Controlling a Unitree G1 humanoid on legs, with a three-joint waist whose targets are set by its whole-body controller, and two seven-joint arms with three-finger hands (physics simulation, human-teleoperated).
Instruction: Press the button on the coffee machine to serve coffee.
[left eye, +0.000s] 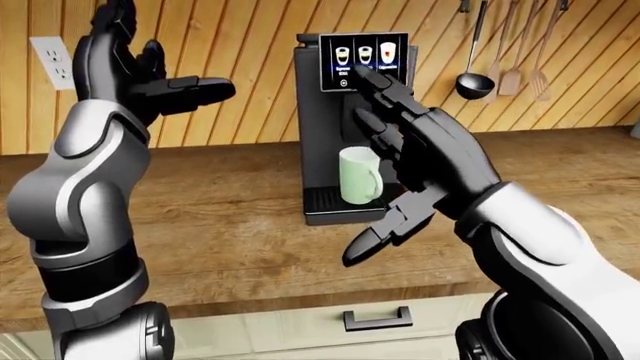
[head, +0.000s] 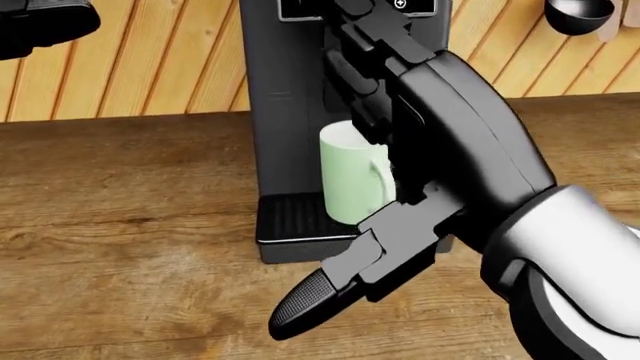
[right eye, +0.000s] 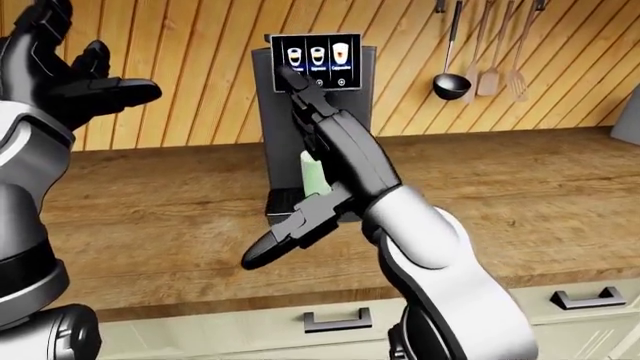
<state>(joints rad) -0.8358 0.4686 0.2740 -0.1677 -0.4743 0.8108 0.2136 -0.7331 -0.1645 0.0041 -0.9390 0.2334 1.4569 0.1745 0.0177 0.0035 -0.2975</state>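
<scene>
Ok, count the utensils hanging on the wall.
3, upper right in the left-eye view: a ladle leftmost, then two spatulas to its right. More may hang outside the picture.

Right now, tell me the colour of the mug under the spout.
Pale green mug, clearest in the head view.

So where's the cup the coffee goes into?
The pale green mug stands on the coffee machine's drip tray, centre of the left-eye view, just left of the right robot hand.
</scene>
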